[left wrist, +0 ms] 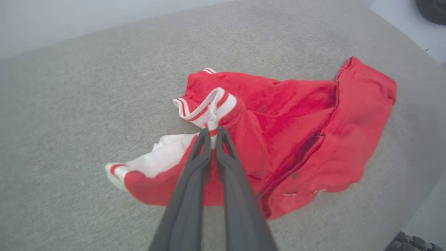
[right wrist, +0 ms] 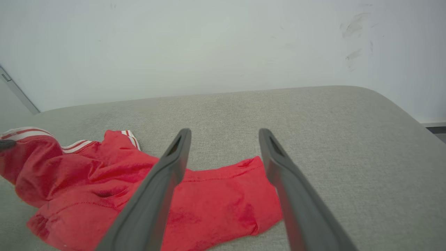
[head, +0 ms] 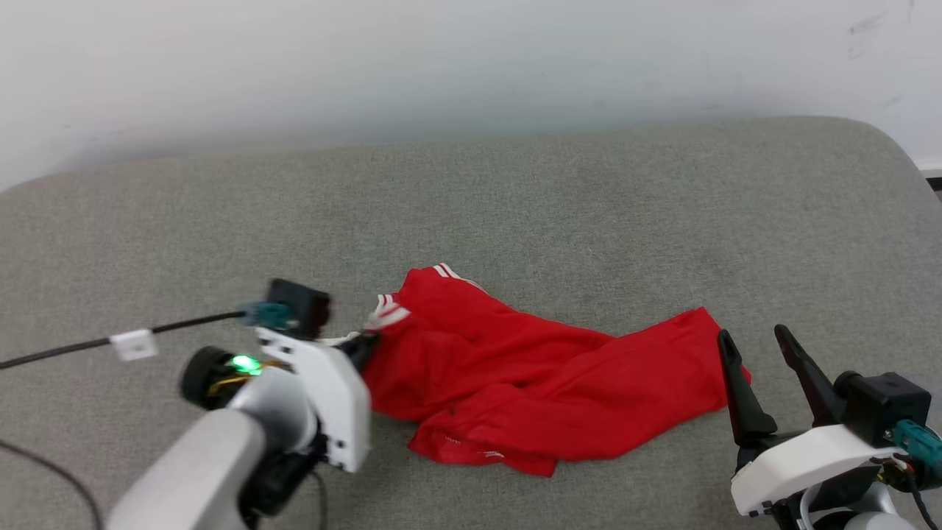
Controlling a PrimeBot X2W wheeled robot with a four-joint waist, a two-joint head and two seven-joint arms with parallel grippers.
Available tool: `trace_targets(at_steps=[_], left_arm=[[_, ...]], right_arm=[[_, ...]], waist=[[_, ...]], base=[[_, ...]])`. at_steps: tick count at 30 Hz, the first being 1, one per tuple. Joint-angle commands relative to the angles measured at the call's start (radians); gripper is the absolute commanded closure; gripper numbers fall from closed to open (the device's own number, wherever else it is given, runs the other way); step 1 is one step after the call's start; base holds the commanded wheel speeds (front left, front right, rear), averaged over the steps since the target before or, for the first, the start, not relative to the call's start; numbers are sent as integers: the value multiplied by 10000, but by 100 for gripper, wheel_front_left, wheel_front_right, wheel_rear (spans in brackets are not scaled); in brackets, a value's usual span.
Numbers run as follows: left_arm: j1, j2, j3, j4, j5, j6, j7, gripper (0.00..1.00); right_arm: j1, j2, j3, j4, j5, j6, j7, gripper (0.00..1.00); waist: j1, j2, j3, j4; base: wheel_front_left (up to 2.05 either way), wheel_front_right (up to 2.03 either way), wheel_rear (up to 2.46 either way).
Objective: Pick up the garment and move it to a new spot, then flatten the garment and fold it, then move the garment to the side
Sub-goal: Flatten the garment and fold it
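Step one only: left pincer (left wrist: pixel 213 130) pinching the striped trim of the red shirt (head: pixel 530 383), crumpled mid-cushion (head: pixel 515 206) toward the front edge, right pincer (head: pixel 753 333) spread beside the hem; lift, move, flatten, fold and set-aside look undone.

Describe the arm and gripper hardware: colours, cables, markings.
Left gripper and right gripper: two long dark-grey fingers on white shells. Each wrist carries a black camera box with a teal connector. The left wrist shows a green light and a black cable with a white tag; its forearm is pale grey.
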Motion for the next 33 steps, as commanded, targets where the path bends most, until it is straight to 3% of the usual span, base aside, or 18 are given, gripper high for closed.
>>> trace_targets(at_steps=[1,10,17,18,19,25,33], left_arm=[[-140,-264,-231,-135,122,-104,-36,100],[-8,-2070,-2118,736,776,-656,-87,100],[476,-2837,-2650,1958,720,-853,-512,100],[497,-2894,-2624,2049,709,-837,-630,64],[521,-2933,-2638,2092,704,-872,-734,0],[585,-2697,-2217,1533,1083,-499,-2060,0],[1011,-1596,-1131,-30,1136,772,-2444,0]], right_arm=[[-27,11,9,-34,-67,-3,14,0],[-74,11,73,-231,-113,-4,163,0],[-22,11,102,-348,-103,-3,103,0],[-29,11,114,-372,-120,-4,87,0],[-22,11,115,-384,-125,-4,95,0],[124,11,159,-461,-200,-3,148,0],[282,11,128,-634,-231,-3,250,0]], waist=[[-1,0,-31,-9],[-1,0,-21,-180],[-1,0,23,-177],[-1,0,6,-157],[-1,0,-24,-128],[-1,0,-415,68],[-1,0,-659,265]], base=[[0,0,0],[0,0,0],[0,0,0],[0,0,0],[0,0,0],[0,0,0],[0,0,0]])
